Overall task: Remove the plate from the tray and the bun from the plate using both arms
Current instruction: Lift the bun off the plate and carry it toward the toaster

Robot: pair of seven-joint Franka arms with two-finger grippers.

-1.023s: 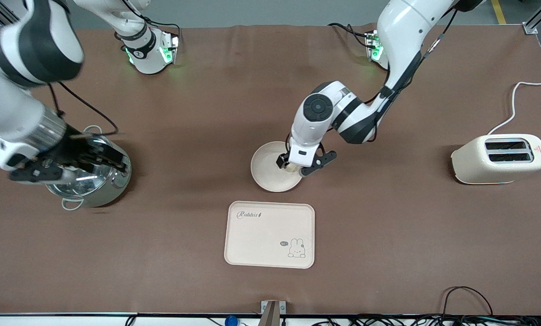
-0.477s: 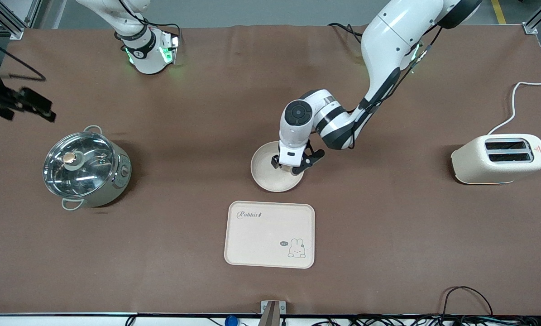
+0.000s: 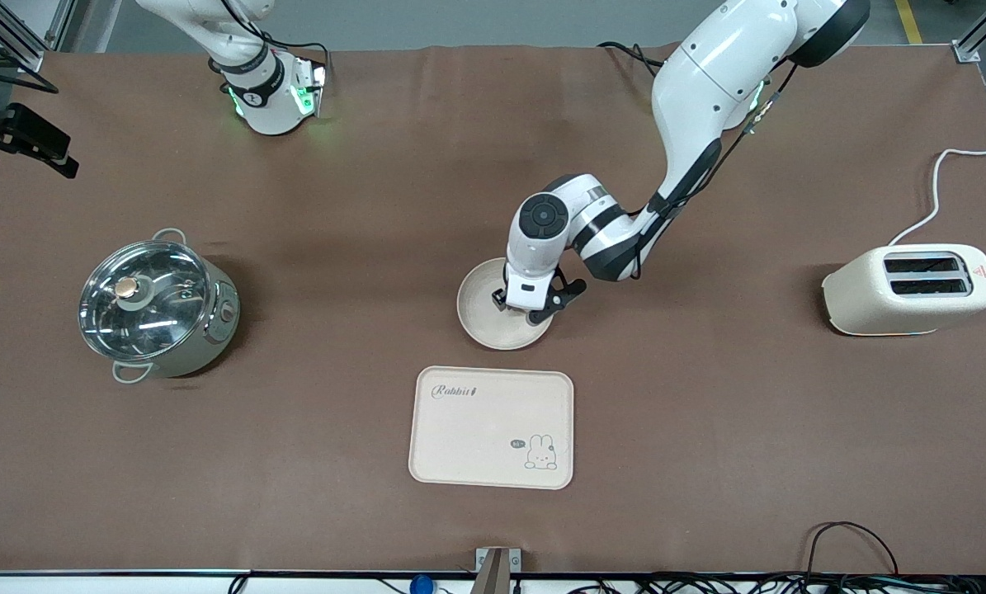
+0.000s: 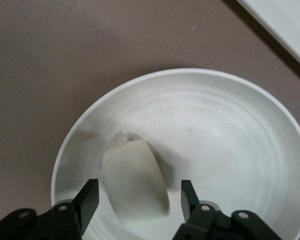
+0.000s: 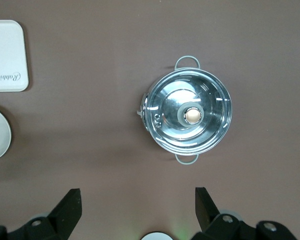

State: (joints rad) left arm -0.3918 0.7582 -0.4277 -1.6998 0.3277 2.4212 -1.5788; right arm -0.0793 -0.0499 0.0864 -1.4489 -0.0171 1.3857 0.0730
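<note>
Plate off the tray, left gripper down over the bun.

The tray [image 3: 491, 427] lies bare on the table [image 3: 707, 429], nearer the front camera than the plate [image 3: 484, 318], which sits apart from it. The bun [image 4: 135, 180] rests in the plate between the spread fingers [image 4: 88, 199] of the left gripper [image 4: 138, 200], not yet pinched. The right gripper [image 5: 138, 207] waits high over the table near the pot [image 3: 156, 308], its jaws wide.

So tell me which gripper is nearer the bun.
Left. The left gripper is open around the bun on the plate; the right gripper is high near the right arm's table end.
</note>
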